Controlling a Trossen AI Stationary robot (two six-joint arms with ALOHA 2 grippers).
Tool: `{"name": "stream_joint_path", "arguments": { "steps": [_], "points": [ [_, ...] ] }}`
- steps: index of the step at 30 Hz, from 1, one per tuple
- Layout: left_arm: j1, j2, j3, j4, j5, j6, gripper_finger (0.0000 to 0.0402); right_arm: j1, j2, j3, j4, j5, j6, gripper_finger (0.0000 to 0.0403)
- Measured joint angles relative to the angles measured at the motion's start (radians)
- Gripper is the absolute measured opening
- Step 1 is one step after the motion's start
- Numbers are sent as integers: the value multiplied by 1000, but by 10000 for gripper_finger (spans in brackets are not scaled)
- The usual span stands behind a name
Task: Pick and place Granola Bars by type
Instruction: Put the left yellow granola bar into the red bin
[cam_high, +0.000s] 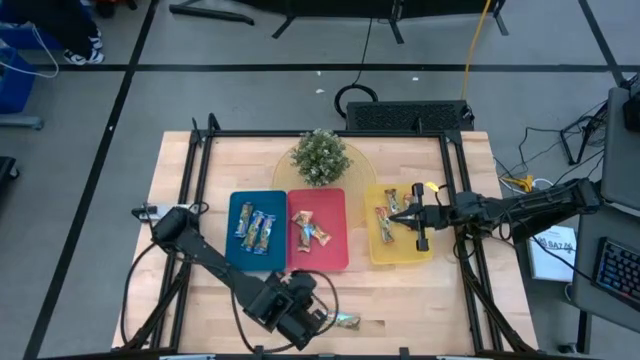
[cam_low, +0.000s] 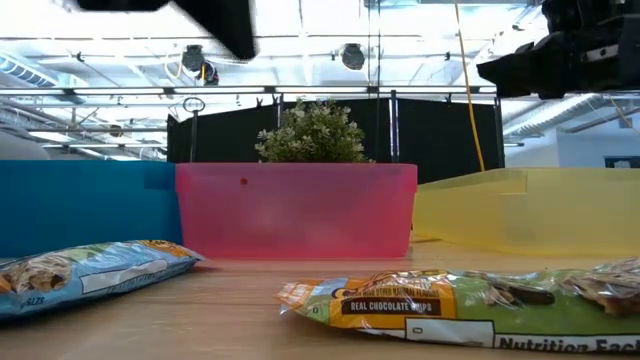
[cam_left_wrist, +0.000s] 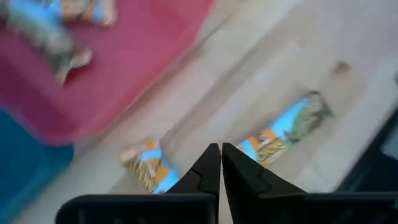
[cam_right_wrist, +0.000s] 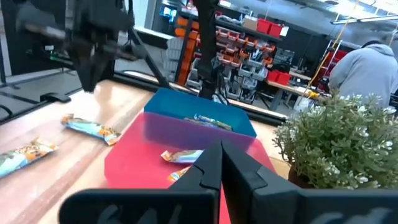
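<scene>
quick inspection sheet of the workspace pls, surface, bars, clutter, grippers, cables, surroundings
surface: wooden table with blue tray, red tray and yellow tray side by side
job's things: granola bars in all three trays; two loose bars on the wood near the front edge
clutter: small potted plant behind the trays
grippers: left gripper well above the table at the front, near the loose bars, fingers look together; right gripper over the yellow tray, fingers shut, empty
cables: yellow cable hanging from the ceiling and black cables on the floor behind the table
surroundings: person in grey, shelving with red bins

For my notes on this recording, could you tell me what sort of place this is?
Probably a robotics lab or workshop: parts shelves with bins behind the table, ceiling trusses with lamps, and a keyboard at a desk alongside.
</scene>
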Motion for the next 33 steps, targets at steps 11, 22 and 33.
{"name": "stream_joint_path", "arguments": {
  "steps": [11,22,33],
  "points": [
    [-70,2,-183,243,107,-160,127,0,0,0,9,-99,44,0],
    [-20,2,-193,200,242,-218,280,0,0,0,16,-102,85,0],
    [42,27,-193,92,317,-236,268,0,0,0,5,-102,112,0]
  ]
}}
